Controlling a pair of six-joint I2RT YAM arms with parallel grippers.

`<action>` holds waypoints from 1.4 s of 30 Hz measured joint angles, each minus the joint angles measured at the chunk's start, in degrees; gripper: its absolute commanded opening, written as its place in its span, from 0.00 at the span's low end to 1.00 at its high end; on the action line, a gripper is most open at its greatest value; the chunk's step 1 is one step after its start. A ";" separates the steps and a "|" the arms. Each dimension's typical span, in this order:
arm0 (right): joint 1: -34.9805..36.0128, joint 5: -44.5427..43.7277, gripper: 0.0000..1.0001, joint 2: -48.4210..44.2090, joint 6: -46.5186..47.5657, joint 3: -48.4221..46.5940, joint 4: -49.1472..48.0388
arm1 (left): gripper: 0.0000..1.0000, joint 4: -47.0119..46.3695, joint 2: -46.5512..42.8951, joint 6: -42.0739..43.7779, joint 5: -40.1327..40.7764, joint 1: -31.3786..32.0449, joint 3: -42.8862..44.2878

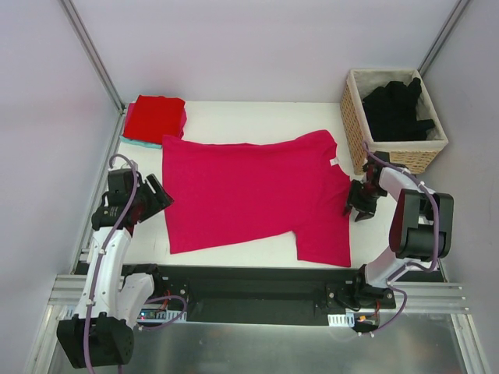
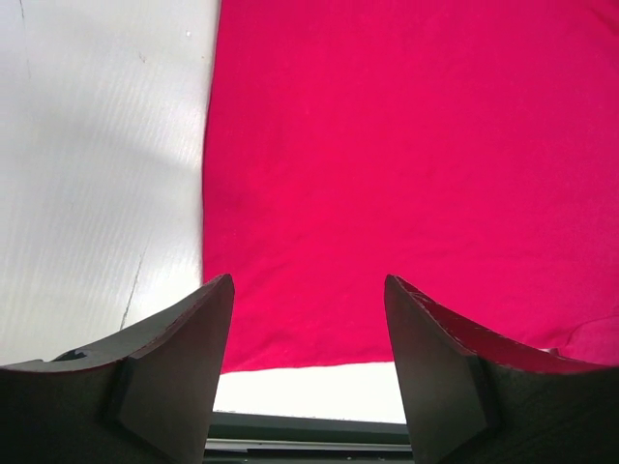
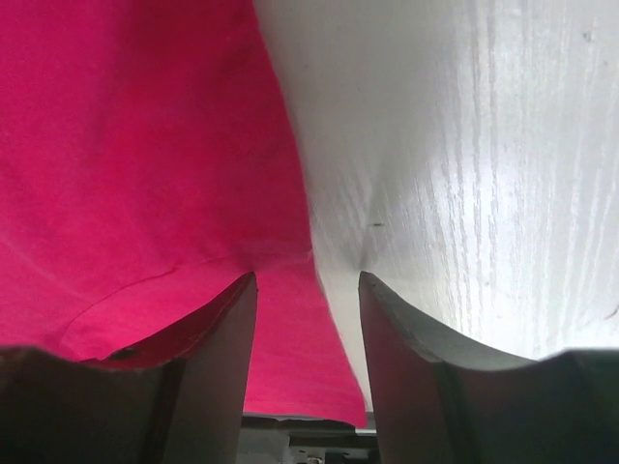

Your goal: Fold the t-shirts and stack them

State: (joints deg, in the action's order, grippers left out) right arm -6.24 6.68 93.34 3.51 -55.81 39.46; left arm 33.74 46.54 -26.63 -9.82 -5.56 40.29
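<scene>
Magenta-pink t-shirt [image 1: 249, 191] lies spread flat mid-worktop [image 1: 257, 117] in the top view. A folded red t-shirt [image 1: 154, 117] sits at the far left corner, and black t-shirts [image 1: 394, 109] fill the wicker basket [image 1: 355, 117] at the far right corner. The left gripper [image 1: 160, 195] is at the spread shirt's left edge and the right gripper [image 1: 360, 209] at its right edge.

Left wrist: fingers [image 2: 184, 338] stand wide apart over the cloth, holding nothing.

Right wrist: fingers [image 3: 208, 348] are parted astride the shirt's edge, gripping nothing.
</scene>
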 measured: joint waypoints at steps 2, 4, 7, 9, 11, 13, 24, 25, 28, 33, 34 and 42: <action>0.00 0.20 0.47 0.76 -0.13 0.15 -0.68 | 0.63 0.37 -0.15 0.00 0.02 0.00 1.05; 0.00 0.37 0.45 1.40 -0.13 0.15 -1.49 | 0.62 0.70 -0.39 0.04 0.04 0.00 2.03; -0.07 0.42 0.44 1.77 -0.17 0.11 -1.73 | 0.62 1.22 -0.59 0.13 0.04 0.00 3.21; -0.15 0.50 0.43 2.01 -0.20 -0.13 -1.66 | 0.62 1.38 -0.59 0.24 0.07 0.00 3.61; -0.17 0.66 0.38 2.34 -0.26 -0.42 -1.53 | 0.62 1.62 -0.59 0.28 0.07 0.00 3.72; -0.31 0.85 0.33 2.73 -0.31 -0.81 -1.40 | 0.62 2.14 -0.59 0.28 0.07 0.00 3.74; -0.26 6.86 0.20 3.93 -0.31 -1.46 -6.19 | 0.65 7.65 -0.66 -0.83 0.39 0.00 2.84; -0.20 7.48 0.18 4.09 -0.28 -1.51 -6.69 | 0.65 7.91 -0.70 -1.01 0.33 0.00 2.84; 0.17 8.20 0.08 4.74 0.11 -1.86 -7.37 | 0.65 9.35 -0.28 -1.55 -0.31 0.00 2.84; 1.29 9.27 0.04 4.83 0.55 -1.95 -8.13 | 0.64 12.81 3.32 -3.67 -1.38 0.00 2.97; 1.51 9.27 0.04 4.83 0.68 -2.01 -8.09 | 0.64 13.70 4.68 -4.39 -1.79 0.00 2.97; 1.88 9.18 0.04 4.81 3.34 -4.52 -5.25 | 0.63 16.63 7.65 -9.81 -2.12 0.00 -0.96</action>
State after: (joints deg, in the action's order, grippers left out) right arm -4.36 15.86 98.15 6.85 -60.34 34.22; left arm 50.37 54.19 -36.45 -11.94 -5.56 39.33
